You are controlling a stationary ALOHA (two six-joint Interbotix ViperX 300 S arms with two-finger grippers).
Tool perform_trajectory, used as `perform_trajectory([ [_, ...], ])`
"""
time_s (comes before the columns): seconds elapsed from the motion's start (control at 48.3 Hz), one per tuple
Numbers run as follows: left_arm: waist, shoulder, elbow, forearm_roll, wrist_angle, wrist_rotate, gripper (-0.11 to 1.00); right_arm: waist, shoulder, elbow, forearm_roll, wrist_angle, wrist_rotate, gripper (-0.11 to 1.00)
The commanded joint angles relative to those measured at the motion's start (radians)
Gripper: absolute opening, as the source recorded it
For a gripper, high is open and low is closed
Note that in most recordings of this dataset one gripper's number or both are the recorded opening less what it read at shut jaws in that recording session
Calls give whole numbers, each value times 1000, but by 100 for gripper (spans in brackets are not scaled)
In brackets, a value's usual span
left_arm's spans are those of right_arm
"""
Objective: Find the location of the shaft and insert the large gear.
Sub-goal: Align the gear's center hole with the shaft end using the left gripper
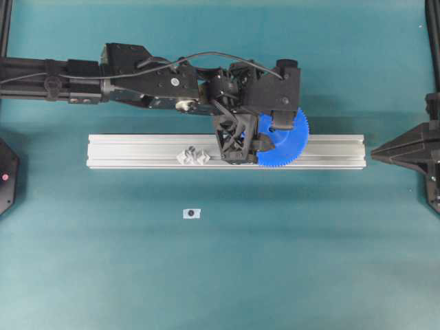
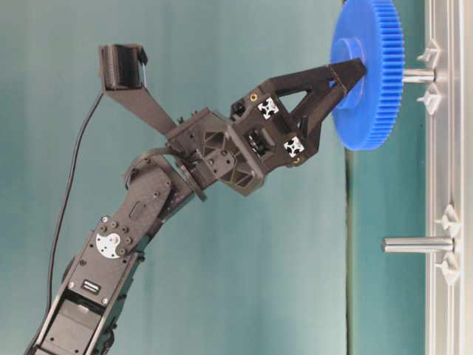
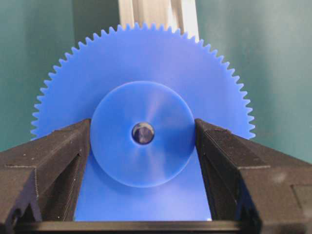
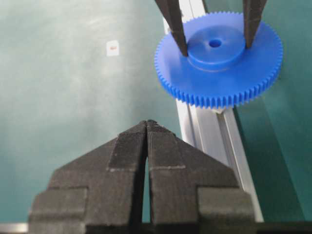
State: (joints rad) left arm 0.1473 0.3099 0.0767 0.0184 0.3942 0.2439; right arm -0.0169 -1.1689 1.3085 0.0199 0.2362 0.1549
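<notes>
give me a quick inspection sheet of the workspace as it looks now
surface: teal mat, aluminium rail lying across it
job's things: large gear partway onto the shaft, metal showing in its centre hole; second pin bare
clutter: small white tag in front of the rail
grippers: left gripper closed on the gear's hub; right gripper shut, empty, off to the side
cables: black cable along the left arm
surroundings: dark frame posts at the edges
</notes>
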Motion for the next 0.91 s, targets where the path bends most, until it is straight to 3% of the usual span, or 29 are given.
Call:
perform_trajectory([
  [0.0, -15, -31, -21, 3, 5, -5, 71, -3, 8, -5, -2, -11, 11, 2],
  [0.476, -52, -31, -23, 3, 40, -8, 71, -3, 8, -5, -2, -12, 11, 2],
  [0.89, -3, -11, -71, 3, 55, 2, 71, -15, 8, -3, -2, -12, 11, 2],
])
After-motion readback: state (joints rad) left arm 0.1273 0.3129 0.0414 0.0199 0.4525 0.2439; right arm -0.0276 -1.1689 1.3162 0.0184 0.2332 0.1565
